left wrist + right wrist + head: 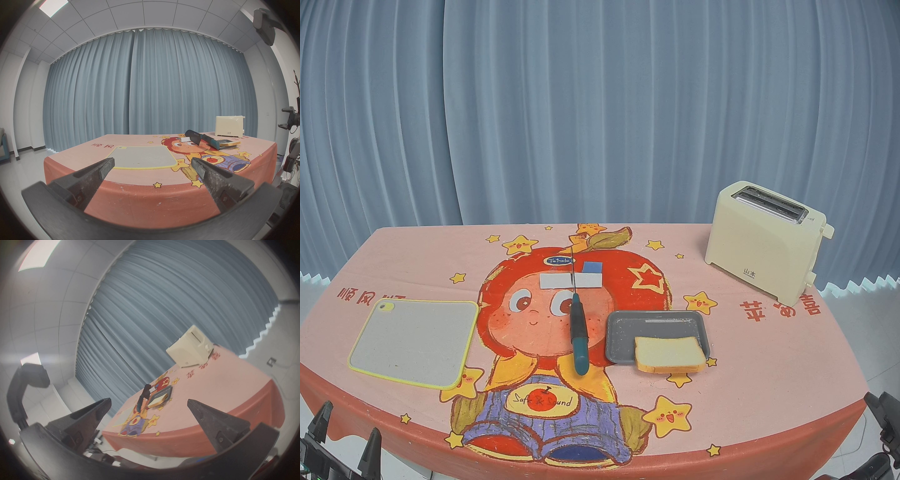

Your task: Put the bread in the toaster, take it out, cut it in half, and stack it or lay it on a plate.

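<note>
On the near edge of the tray [625, 325] the bread [670, 354] lies flat, long side going left to right. My right gripper [149, 402] is nearer it than my left gripper [152, 161]. Both jaws gape wide, holding nothing.

Head above, wrists low; toaster [765, 244] shared.

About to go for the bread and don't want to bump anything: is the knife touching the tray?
Apart. The head view shows a strip of tablecloth between the knife and the tray.
</note>
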### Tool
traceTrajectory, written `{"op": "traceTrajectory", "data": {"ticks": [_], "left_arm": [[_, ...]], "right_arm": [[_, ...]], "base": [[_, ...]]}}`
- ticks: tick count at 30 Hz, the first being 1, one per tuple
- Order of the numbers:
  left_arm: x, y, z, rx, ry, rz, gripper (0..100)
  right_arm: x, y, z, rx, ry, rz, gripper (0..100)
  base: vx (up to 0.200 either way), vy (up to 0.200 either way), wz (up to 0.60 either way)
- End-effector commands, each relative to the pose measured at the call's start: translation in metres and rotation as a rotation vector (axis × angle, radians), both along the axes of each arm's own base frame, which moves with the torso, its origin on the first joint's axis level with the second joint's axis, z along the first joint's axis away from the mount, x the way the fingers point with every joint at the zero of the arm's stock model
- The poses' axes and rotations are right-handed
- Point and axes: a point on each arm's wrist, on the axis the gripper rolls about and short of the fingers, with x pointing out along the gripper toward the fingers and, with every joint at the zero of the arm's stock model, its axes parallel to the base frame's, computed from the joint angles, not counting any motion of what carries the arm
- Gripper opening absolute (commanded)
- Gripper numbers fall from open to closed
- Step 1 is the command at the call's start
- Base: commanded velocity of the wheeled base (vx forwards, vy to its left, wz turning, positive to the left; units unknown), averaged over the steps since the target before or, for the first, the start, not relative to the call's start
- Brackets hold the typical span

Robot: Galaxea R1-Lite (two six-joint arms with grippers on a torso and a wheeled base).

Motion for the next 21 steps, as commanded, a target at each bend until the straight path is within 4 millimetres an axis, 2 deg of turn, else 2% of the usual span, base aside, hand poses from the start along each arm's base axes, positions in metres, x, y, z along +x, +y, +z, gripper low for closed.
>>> {"op": "traceTrajectory", "data": {"ticks": [1, 11, 17, 21], "left_arm": [[0.001, 0.000, -0.005, 0.000, 0.017, 0.000, 100], [0.001, 0.000, -0.005, 0.000, 0.017, 0.000, 100], [0.001, 0.000, -0.005, 0.000, 0.017, 0.000, 100], [0.001, 0.000, -0.005, 0.000, 0.017, 0.000, 100]], "right_arm": [[0.005, 0.001, 0.004, 0.073, 0.072, 0.056, 100], [0.015, 0.002, 0.005, 0.241, 0.265, 0.140, 100], [0.029, 0.004, 0.013, 0.385, 0.378, 0.201, 100], [0.042, 0.009, 0.015, 0.409, 0.471, 0.251, 100]], "base": [[0.000, 0.000, 0.00], [0.000, 0.000, 0.00], [0.000, 0.000, 0.00], [0.000, 0.000, 0.00]]}}
